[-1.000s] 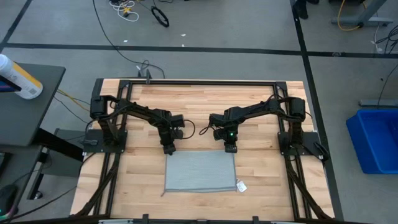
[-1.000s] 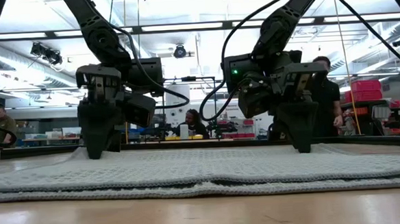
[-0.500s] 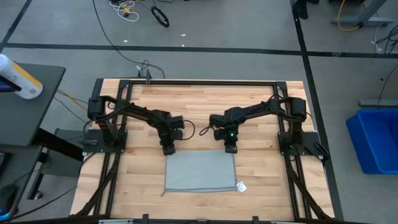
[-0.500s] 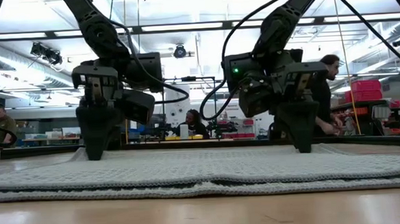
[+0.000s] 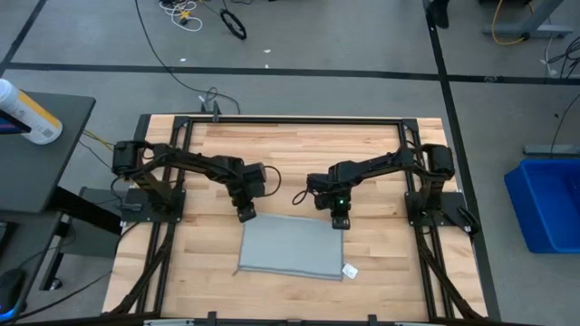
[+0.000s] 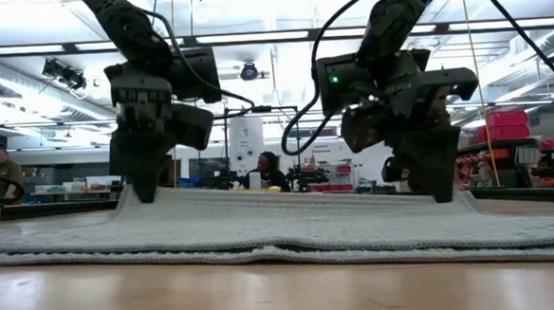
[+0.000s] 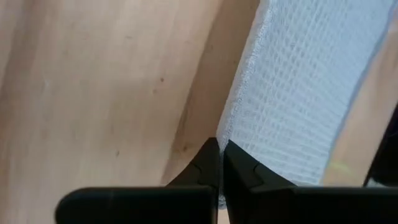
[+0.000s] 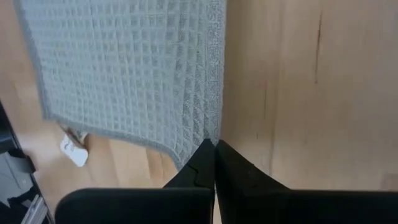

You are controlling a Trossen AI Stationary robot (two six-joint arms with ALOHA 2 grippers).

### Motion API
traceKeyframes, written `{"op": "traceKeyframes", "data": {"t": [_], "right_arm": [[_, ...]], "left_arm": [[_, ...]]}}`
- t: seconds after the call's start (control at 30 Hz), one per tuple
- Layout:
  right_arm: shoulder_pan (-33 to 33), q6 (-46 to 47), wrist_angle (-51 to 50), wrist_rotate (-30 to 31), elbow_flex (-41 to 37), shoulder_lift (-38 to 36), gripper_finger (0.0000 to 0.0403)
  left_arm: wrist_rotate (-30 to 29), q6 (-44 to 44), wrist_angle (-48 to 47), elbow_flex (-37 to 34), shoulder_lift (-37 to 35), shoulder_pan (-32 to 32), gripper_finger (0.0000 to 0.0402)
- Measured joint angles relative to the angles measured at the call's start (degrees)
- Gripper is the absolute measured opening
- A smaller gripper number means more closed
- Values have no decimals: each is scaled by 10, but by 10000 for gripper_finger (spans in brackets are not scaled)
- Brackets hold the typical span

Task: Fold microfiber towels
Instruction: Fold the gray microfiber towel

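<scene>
The light grey-blue microfiber towel (image 5: 290, 248) lies spread on the wooden table, its near part flat and its far edge raised. Its small white tag (image 5: 350, 270) sits at the near right corner. My left gripper (image 5: 246, 214) is shut on the far left corner. My right gripper (image 5: 340, 220) is shut on the far right corner. In the low view both grippers, the left (image 6: 144, 195) and the right (image 6: 443, 196), point down onto the towel's far edge (image 6: 289, 197). My left gripper pinches the towel's far left corner, at its edge (image 7: 231, 127), between its two fingers from above, pointing down. The corner is lifted a little; the cloth slopes down to the table. My right gripper pinches the towel's far right corner, at its hemmed edge (image 8: 214, 127), between its two fingers from above, pointing down. The corner is raised slightly, and the rest of the towel lies on the table.
Bare wooden tabletop (image 5: 290, 154) lies beyond the grippers toward the far edge and on both sides of the towel. A black frame (image 5: 290, 119) runs around the table. People show in the room behind, in the low view (image 6: 268, 170).
Both grippers have risen a little with the towel's far corners. The far edge has lifted off the table and now slopes up to the fingers, while the near edge has stayed on the table. The right gripper has also moved slightly to the right.
</scene>
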Motion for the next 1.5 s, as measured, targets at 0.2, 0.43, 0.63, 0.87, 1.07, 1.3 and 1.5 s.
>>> {"op": "traceKeyframes", "data": {"t": [0.2, 0.43, 0.63, 0.87, 1.07, 1.3, 1.5], "right_arm": [[14, 19, -9, 2, 0, -25, 0], [14, 48, -16, 1, 0, -71, 0], [16, 80, -22, 1, 0, -111, 0], [42, 113, -27, 1, 0, -138, 0], [77, 141, -30, 2, 0, -143, 0], [113, 164, -29, 7, 0, -143, 0], [134, 182, 5, 7, 0, -143, 0]], "left_arm": [[3, -18, -9, 0, -43, 0, 4], [6, -24, -25, 0, -56, -8, 4], [9, -25, -28, 0, -57, -27, 4], [12, -32, -22, 1, -57, -40, 4], [11, -29, -40, 25, -69, -44, 4], [14, -23, -67, 57, -84, -48, 4], [11, -25, -62, 42, -83, -84, 4]]}}
